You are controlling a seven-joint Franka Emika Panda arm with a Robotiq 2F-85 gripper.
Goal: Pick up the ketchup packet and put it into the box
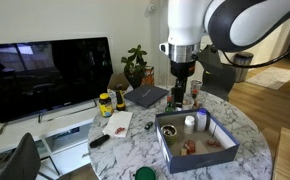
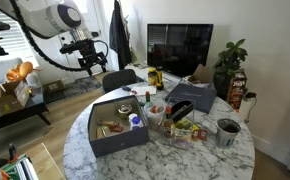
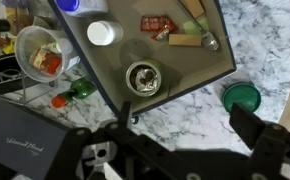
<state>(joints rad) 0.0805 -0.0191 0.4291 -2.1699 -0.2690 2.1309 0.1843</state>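
The box (image 1: 198, 160) stands on the marble table, blue outside and brownish inside; it also shows in the other exterior view (image 2: 120, 141) and in the wrist view (image 3: 190, 65). A tiny red sachet, apparently the ketchup packet (image 1: 118, 130), lies on the white napkin (image 1: 112, 120), left of the box. My gripper (image 1: 181, 88) hangs high above the table beside the box; it is open and empty. In the wrist view the two fingers (image 3: 190, 122) frame bare marble below the box's edge. The packet is out of the wrist view.
Inside the box lie a tin can (image 3: 143, 76), a white bottle (image 3: 101, 33) and a red wrapper (image 3: 155, 22). A green lid (image 3: 241, 97) lies on the table. A dark lidded box (image 1: 145, 96), a yellow-lidded jar (image 1: 105, 103) and a black remote (image 1: 99, 141) are nearby.
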